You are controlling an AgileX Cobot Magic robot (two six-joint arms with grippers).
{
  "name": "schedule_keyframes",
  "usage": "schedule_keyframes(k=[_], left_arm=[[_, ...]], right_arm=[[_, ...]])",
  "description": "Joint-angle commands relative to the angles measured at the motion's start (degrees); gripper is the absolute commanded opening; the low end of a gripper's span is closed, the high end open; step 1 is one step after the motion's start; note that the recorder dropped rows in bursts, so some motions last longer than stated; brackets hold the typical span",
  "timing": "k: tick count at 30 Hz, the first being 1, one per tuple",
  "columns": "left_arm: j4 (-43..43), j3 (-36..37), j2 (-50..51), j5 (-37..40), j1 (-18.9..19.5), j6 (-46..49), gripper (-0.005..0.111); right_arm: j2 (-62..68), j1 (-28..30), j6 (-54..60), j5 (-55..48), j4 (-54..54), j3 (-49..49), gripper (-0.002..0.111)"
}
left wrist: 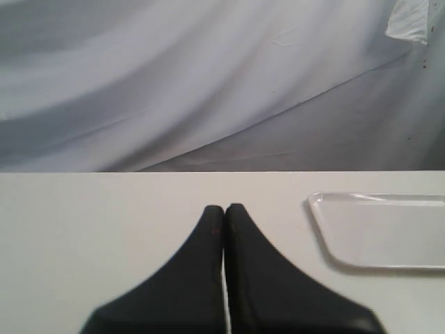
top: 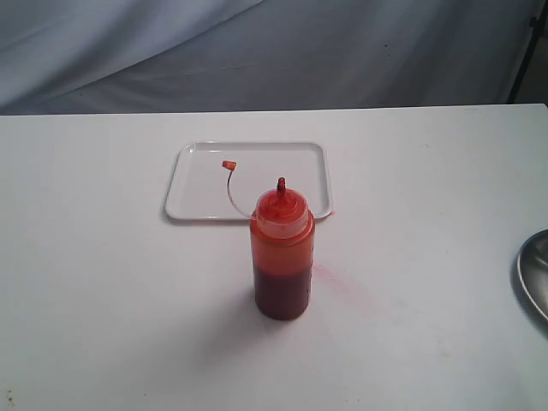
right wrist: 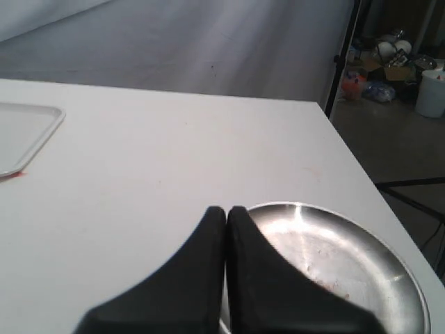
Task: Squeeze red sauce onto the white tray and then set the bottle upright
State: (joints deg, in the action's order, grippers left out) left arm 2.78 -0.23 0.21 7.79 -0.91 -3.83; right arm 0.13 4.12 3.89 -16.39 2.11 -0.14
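The bottle stands upright on the table just in front of the white tray, dark red sauce filling its lower part. Its small tethered cap hangs off to the side over the tray, nozzle uncovered. No sauce blobs show on the tray's surface. A corner of the white tray appears in the left wrist view, beside my left gripper, which is shut and empty. The tray's corner also shows in the right wrist view. My right gripper is shut and empty. Neither gripper appears in the exterior view.
A grey round metal dish lies at the table's right edge, right under my right gripper. A faint pink smear streaks the table beside the bottle. Grey cloth hangs behind the table.
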Motion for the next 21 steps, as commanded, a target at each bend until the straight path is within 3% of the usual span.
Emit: schedule_keyframes(k=[1, 6, 11, 15, 21], left_arm=[[-9.4, 0.2, -0.2, -2.9, 0.1, -0.6, 0.000], [-10.1, 0.2, -0.2, -3.4, 0.0, -0.6, 0.000], [-26.5, 0.2, -0.2, -4.0, 0.0, -0.6, 0.000], [-26.4, 0.2, -0.2, -11.4, 0.0, -0.6, 0.000], [-25.8, 0.2, -0.2, -12.4, 0.0, -0.4, 0.000]], right_arm=[[-0.1, 0.4, 0.4, 12.2, -0.1, 0.1, 0.000], [-0.1, 0.4, 0.2, 19.6, -0.1, 0.1, 0.000], [-0.1, 0.4, 0.2, 21.3, -0.1, 0.1, 0.000], [-0.1, 0.4, -11.8, 21.3, -0.1, 0.1, 0.000], [-0.1, 0.4, -12.4, 18.5, -0.1, 0.1, 0.000]])
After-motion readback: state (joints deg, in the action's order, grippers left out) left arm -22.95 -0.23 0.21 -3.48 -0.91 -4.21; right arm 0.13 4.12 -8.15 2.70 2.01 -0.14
